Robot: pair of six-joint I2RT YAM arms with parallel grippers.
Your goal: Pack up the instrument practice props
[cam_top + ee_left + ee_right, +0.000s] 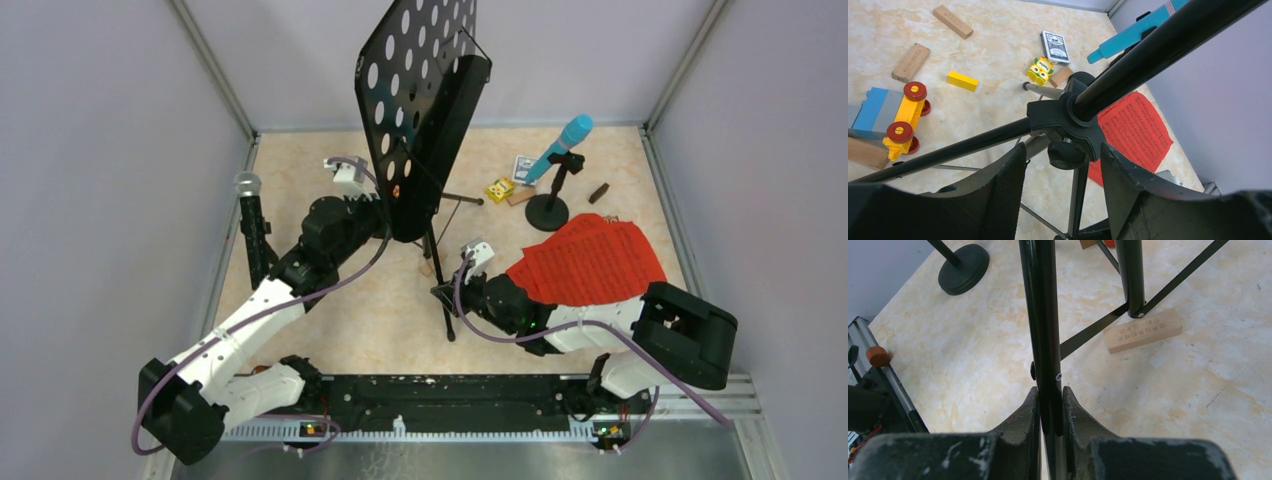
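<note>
From the top, the black metal music desk, punched all over with round holes, stood tilted mid-table on skinny tube legs. The red sheet-music pages lay on the table behind the right arm, which was bent low and reached across to a leg. The blue microphone sat slanted in a round-based mic holder at the back right, and the silver-headed microphone stood upright on the left. The left arm stretched forward to the pole.

In the left wrist view, the left gripper had its ribbed fingers apart, straddling the plastic hub without visibly pressing on it. The red page's dense print was too small to read.

In the right wrist view, the right gripper was pinched tight on a glossy tripod leg. A wooden block carried stamped characters, unreadable.
</note>
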